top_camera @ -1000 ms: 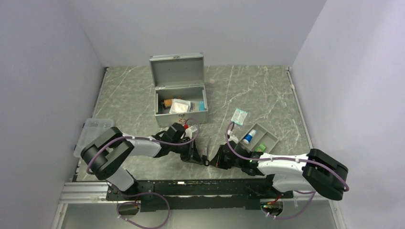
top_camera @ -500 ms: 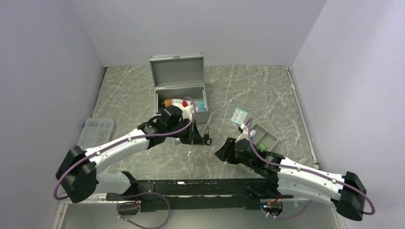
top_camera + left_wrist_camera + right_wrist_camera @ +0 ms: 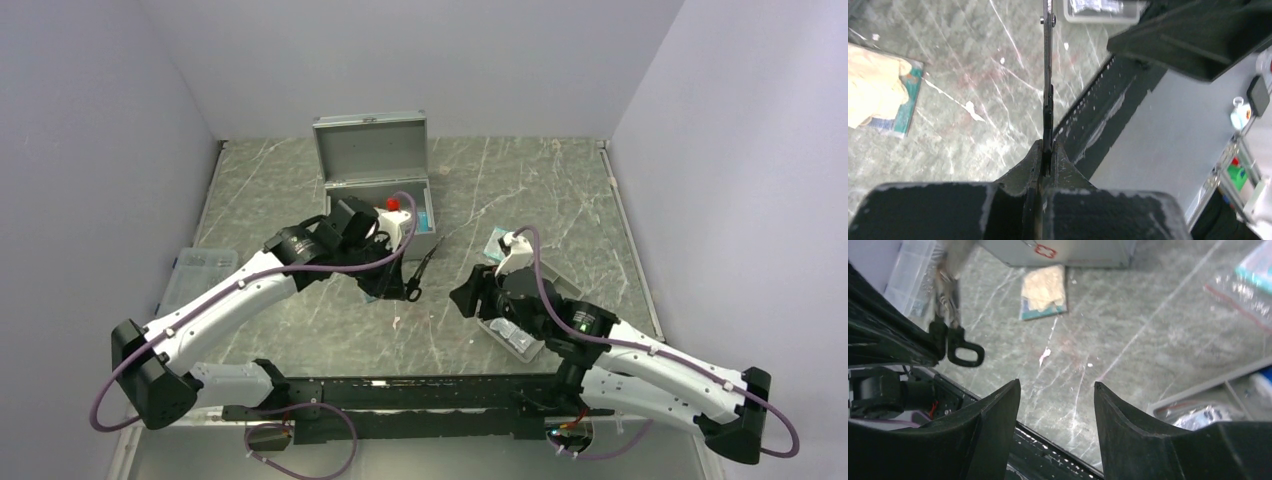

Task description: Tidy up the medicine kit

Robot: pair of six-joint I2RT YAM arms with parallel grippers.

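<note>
The medicine kit [image 3: 375,190] stands open at the back of the table, its lid upright and several items inside; its front with the red mark [image 3: 1045,250] shows in the right wrist view. My left gripper [image 3: 400,275] [image 3: 1047,145] hovers in front of the kit, shut on a pair of scissors [image 3: 425,265] [image 3: 1048,75]. It holds the scissors by a black handle. To the right, my right gripper [image 3: 462,298] [image 3: 1057,384] stands open over the table with nothing between its fingers.
A packet of beige gloves lies just in front of the kit. A grey divided tray [image 3: 568,287] [image 3: 1208,390] sits under the right arm. A sealed bag [image 3: 500,243] lies beside it. A clear plastic box [image 3: 200,275] rests at the left edge.
The two grippers were together near the front edge. The right gripper opened and rose; the left arm carried the scissors up and toward the kit.
</note>
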